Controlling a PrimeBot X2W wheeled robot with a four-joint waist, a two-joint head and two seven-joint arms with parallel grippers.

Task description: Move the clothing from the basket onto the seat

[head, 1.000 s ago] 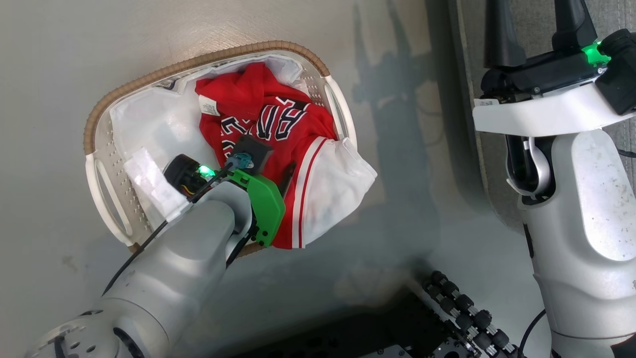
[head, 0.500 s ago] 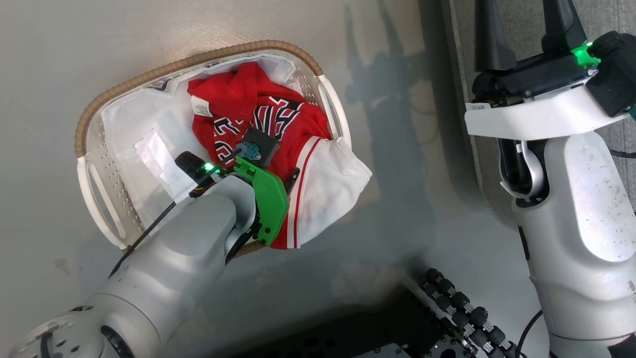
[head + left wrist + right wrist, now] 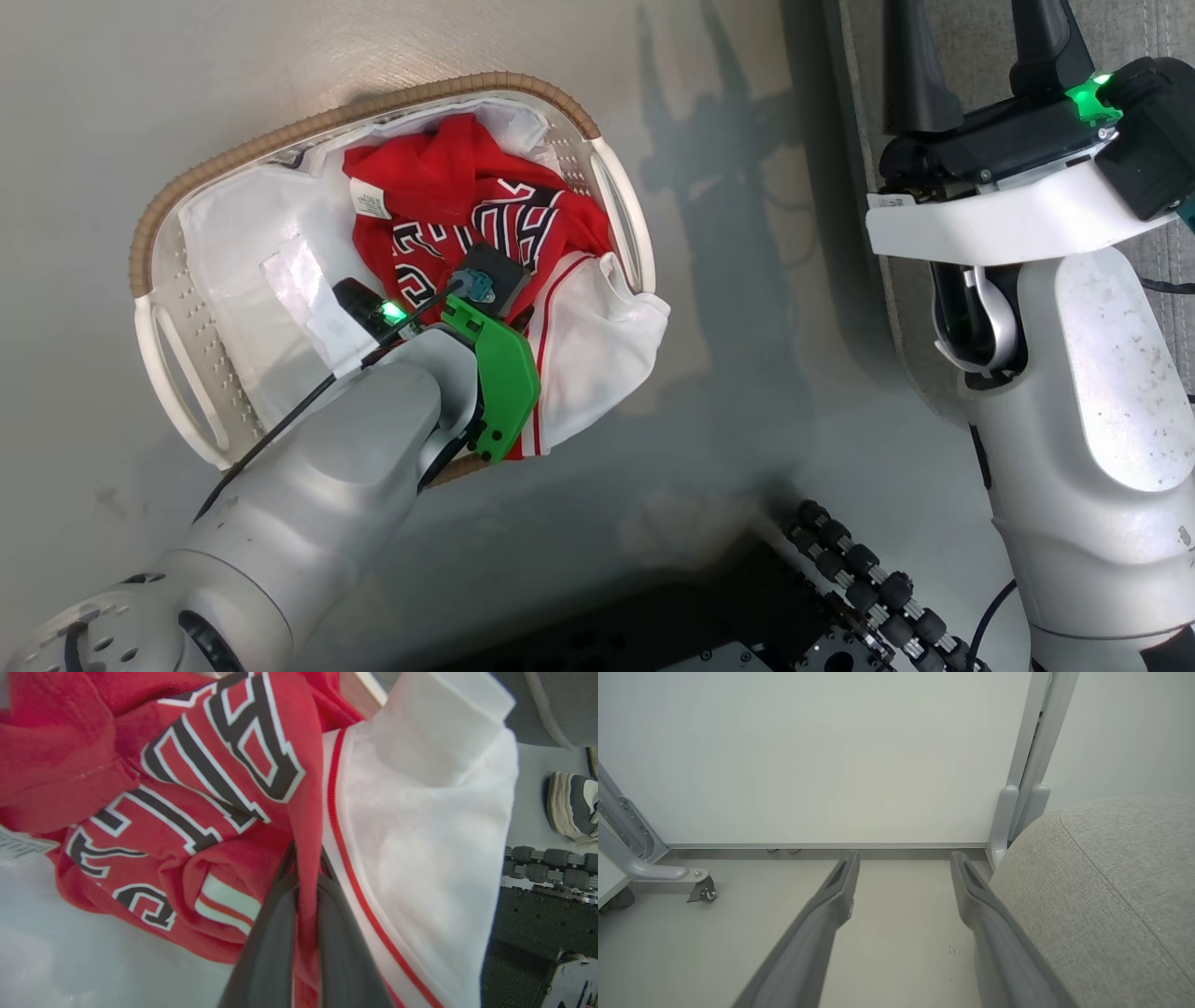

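The clothing is a red jersey (image 3: 467,224) with black lettering, bunched in the right half of the white basket (image 3: 327,121) with the brown woven rim. Its white panel with a red stripe (image 3: 597,345) hangs over the basket's right rim. In the left wrist view my left gripper (image 3: 306,872) is shut on a fold of the red jersey (image 3: 210,779) beside that stripe. My right gripper (image 3: 903,858) is open and holds nothing, up over the floor beside the grey seat (image 3: 1111,882). The seat's fabric (image 3: 1134,28) also shows at the head view's top right.
A plain white liner (image 3: 243,233) covers the basket's left half. My dark base with its roller wheels (image 3: 868,579) lies at the bottom. A shoe (image 3: 572,807) rests on the floor near the base. A castor frame (image 3: 703,889) stands by the white wall.
My left gripper has shut on a fold of the red jersey. The jersey has bunched and its white panel has drawn in toward the basket. The head camera shifted slightly.
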